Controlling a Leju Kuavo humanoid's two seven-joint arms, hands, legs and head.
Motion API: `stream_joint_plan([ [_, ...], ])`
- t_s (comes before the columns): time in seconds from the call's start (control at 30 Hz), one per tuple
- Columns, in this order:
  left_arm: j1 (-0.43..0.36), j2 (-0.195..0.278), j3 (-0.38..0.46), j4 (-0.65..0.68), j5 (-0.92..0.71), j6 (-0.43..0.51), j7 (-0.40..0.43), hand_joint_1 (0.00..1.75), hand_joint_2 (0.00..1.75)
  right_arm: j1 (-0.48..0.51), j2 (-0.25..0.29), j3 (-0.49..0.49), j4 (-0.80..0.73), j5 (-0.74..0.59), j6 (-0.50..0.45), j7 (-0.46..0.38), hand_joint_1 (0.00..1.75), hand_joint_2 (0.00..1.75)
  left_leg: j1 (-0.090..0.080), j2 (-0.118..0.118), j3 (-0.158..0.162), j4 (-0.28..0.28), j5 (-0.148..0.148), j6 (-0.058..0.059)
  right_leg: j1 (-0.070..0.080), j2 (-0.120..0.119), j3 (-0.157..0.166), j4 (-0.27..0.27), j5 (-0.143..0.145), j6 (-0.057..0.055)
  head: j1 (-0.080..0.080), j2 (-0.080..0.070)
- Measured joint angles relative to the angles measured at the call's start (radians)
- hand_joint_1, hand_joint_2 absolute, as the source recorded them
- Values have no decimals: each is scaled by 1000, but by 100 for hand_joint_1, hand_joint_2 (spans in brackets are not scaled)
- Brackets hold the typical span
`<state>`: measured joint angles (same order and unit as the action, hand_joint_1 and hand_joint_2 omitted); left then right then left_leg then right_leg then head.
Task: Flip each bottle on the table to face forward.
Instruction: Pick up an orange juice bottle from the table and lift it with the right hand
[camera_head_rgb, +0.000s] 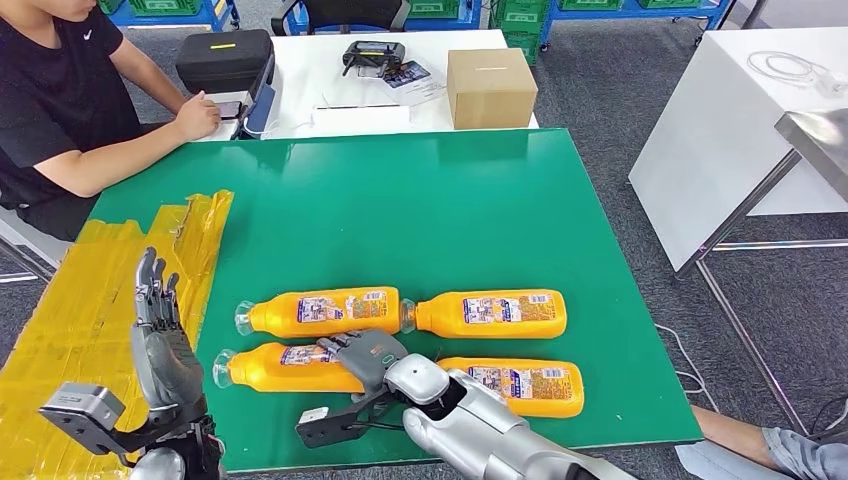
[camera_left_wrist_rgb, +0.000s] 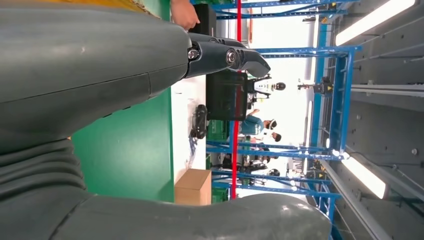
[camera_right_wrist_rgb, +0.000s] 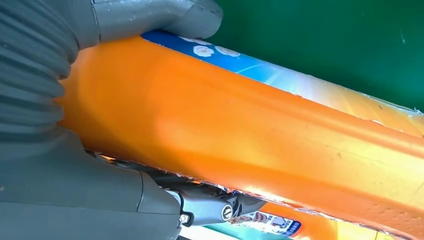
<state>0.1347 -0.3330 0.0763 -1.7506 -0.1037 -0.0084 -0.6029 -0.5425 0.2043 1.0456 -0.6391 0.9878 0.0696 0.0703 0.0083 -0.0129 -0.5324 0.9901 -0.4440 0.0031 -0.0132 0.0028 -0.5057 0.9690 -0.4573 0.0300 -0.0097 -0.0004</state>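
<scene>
Right now you can see four orange bottles lying flat on the green desk (camera_head_rgb: 400, 200), in two rows near the robot. The right robot hand (camera_head_rgb: 365, 357) wraps around the near left bottle (camera_head_rgb: 275, 368), fingers on one side and thumb on the other. That grip lets it roll the bottle over so the label looks forward. In the right wrist view the orange side of that bottle (camera_right_wrist_rgb: 240, 120) sits tight against the palm, so the hold looks firm.

The far left bottle (camera_head_rgb: 320, 312), the far right bottle (camera_head_rgb: 490, 314) and the near right bottle (camera_head_rgb: 525, 385) lie close by with their labels up. They may already be turned, but the labels are too small for you to be sure.

The left robot hand (camera_head_rgb: 158, 325) is up beside the desk edge, fingers spread and holding nothing. It stays out of the way above the yellow taped sheet (camera_head_rgb: 120, 290).

A person (camera_head_rgb: 70, 100) sits at the far left corner with a hand by a black case (camera_head_rgb: 225, 60). A cardboard box (camera_head_rgb: 490, 87) stands on the white desk behind.
</scene>
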Motion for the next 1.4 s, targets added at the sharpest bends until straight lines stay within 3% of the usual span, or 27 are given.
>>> stream_joint_plan([
  [0.07,-3,0,0,2,8,7,6,0,0,-10,3,0,11,-23,17,-11,175,175,0,0,1,0,0,0,0,0,1,0,0,0,0,0],
  [0.2,-19,0,1,11,27,80,9,0,175,-28,11,-10,33,-131,35,-61,175,175,0,0,2,0,0,0,0,0,2,0,0,0,0,0],
  [0.4,-42,-2,28,15,82,313,4,0,175,15,30,-142,5,-455,-50,-201,175,175,0,2,-3,0,1,0,0,1,5,0,3,0,1,0],
  [0.73,-64,7,60,62,178,369,192,0,175,227,27,-331,-303,-621,-126,-284,175,175,1,1,-18,1,4,0,1,1,-6,1,5,0,0,0],
  [0.97,-63,46,34,98,279,186,243,0,175,297,24,-404,-442,-669,-122,-348,175,175,1,1,-19,1,4,0,1,1,-7,1,5,0,0,0],
  [1.27,0,88,-38,99,526,-226,277,0,175,298,21,-419,-470,-681,-72,-372,175,175,1,2,-19,0,4,0,1,1,-8,1,5,0,0,0],
  [1.4,22,99,-65,93,547,-304,277,0,175,287,21,-414,-470,-676,-61,-375,175,175,1,2,-20,0,4,0,1,1,-8,1,5,0,0,0],
])
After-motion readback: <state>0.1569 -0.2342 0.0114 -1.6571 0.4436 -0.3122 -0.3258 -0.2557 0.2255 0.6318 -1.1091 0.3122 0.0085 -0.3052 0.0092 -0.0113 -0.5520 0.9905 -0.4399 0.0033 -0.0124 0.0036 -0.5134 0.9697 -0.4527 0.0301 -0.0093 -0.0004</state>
